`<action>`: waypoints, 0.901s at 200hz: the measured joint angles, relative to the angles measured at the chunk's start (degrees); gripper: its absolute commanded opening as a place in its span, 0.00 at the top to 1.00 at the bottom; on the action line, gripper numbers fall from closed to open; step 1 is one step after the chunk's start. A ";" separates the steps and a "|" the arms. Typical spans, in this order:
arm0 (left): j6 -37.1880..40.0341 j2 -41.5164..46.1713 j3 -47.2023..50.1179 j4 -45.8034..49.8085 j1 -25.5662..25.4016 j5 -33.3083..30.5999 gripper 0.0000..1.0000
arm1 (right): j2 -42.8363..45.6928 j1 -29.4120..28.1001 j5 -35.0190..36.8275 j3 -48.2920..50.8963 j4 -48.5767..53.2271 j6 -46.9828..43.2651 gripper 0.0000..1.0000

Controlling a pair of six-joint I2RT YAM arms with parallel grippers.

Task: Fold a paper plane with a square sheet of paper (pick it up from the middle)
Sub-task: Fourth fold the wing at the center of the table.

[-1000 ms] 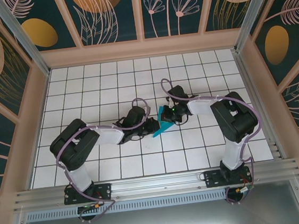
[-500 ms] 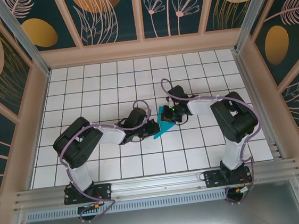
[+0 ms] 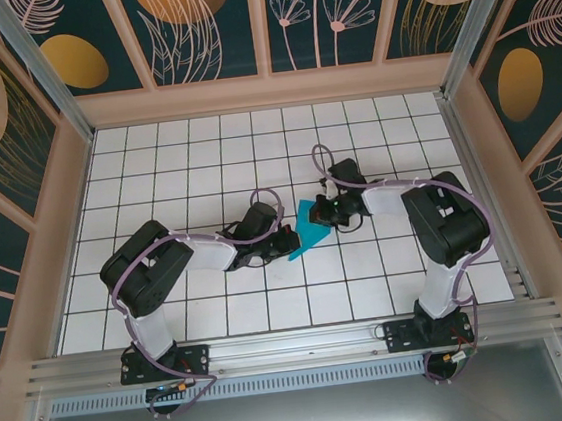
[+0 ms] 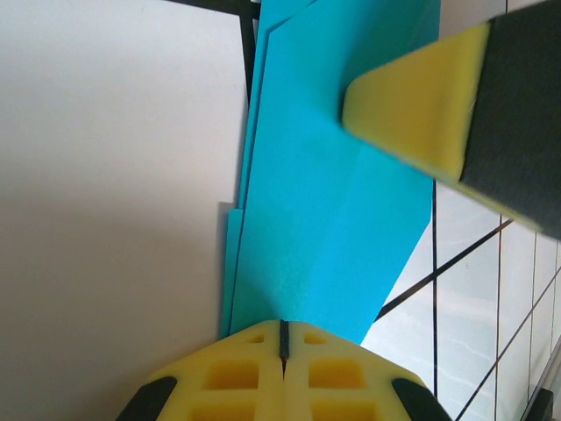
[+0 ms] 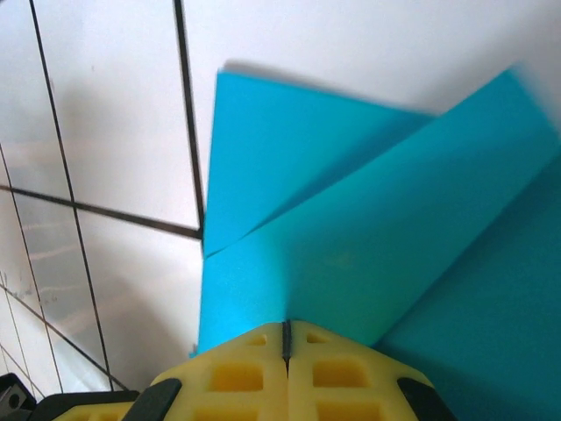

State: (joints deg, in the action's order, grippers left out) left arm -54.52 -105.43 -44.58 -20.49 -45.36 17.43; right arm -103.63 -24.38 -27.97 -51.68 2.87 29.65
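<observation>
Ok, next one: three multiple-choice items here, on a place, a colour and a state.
1. Where does the folded cyan-blue paper sheet lie?
A. on the white gridded table, between both grippers
B. far left corner
C. near metal rail

2. What colour are the left gripper's fingertips?
A. red
B. yellow
C. white

3. How do the right gripper's jaws stand?
A. wide open
B. half open
C. shut

Answers:
1 A, the top view shows it between the arm tips.
2 B, they are yellow in the left wrist view.
3 C, the fingertips meet at a thin seam.
</observation>
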 measured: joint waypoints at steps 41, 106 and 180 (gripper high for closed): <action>0.00 0.00 0.02 0.09 0.00 0.00 1.00 | 0.11 4.79 -0.37 -0.02 -0.57 -2.27 1.00; 0.02 0.00 -0.11 0.37 0.00 -0.02 1.00 | 11.87 2.67 -2.16 6.43 -5.68 -1.38 1.00; 0.00 0.00 -0.22 0.61 0.00 -0.11 1.00 | 5.46 -5.31 -3.63 7.58 -7.21 -0.63 1.00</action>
State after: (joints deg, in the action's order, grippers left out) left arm -54.52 -105.43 -44.80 -19.88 -45.36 17.32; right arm -98.17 -29.69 -31.59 -44.10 -4.34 29.02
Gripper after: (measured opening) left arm 0.067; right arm 0.058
